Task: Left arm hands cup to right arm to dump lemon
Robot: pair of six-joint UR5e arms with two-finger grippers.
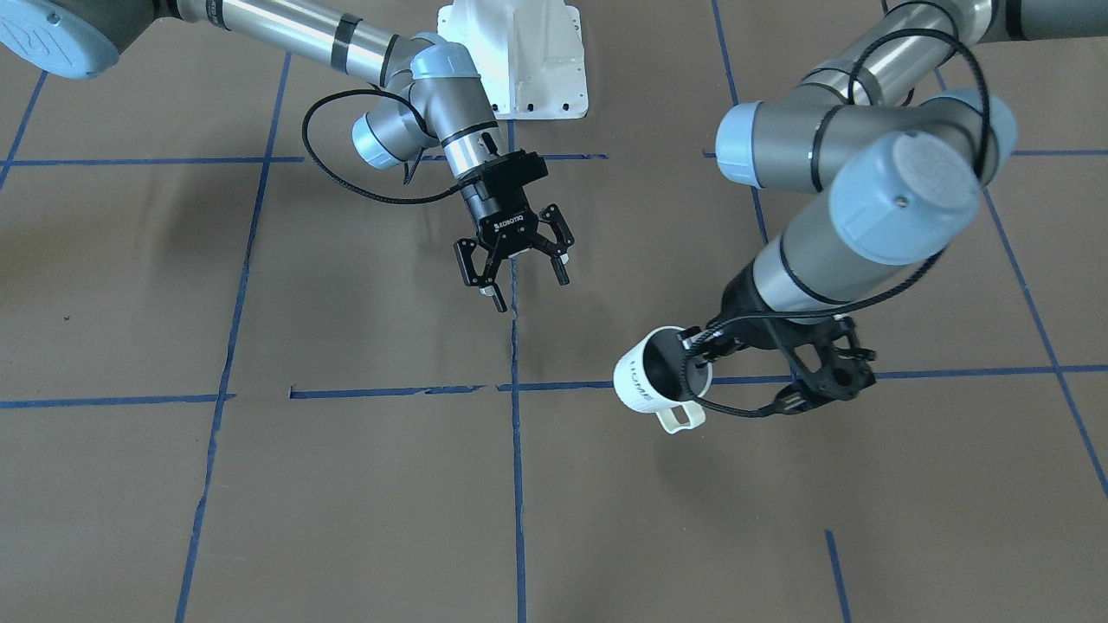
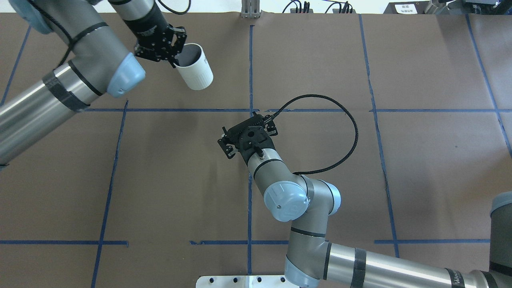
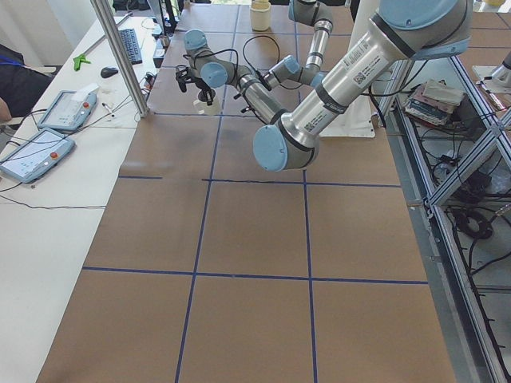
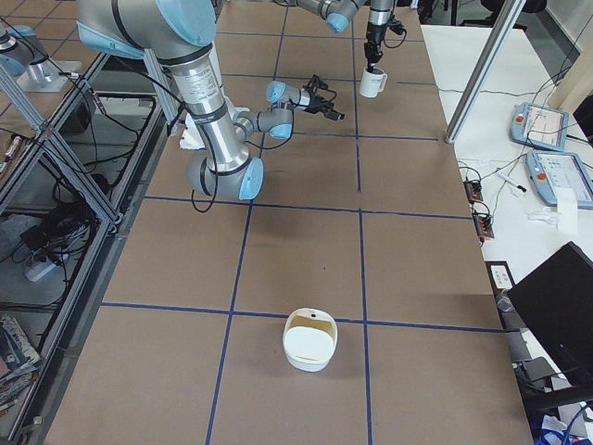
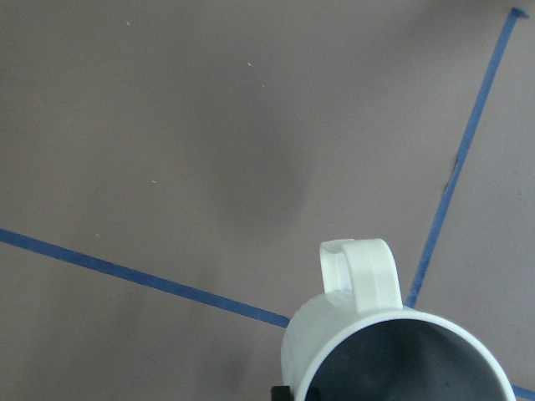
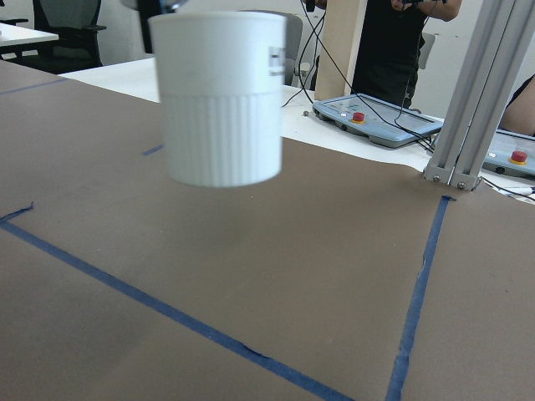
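The left gripper (image 2: 175, 58) pinches the rim of the white cup (image 2: 197, 74), which hangs under its jaws, up off the table (image 2: 420, 180). The right gripper (image 1: 530, 285) waits well apart, jaws wide open

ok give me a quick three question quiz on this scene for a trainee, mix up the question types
1. True or false: the cup is set down.
2. The left gripper grips the cup by its: A handle, B rim, C base.
3. Fill in: the right gripper is ___ and empty.

Key: 1 false, it is held in the air; 2 B; 3 open.
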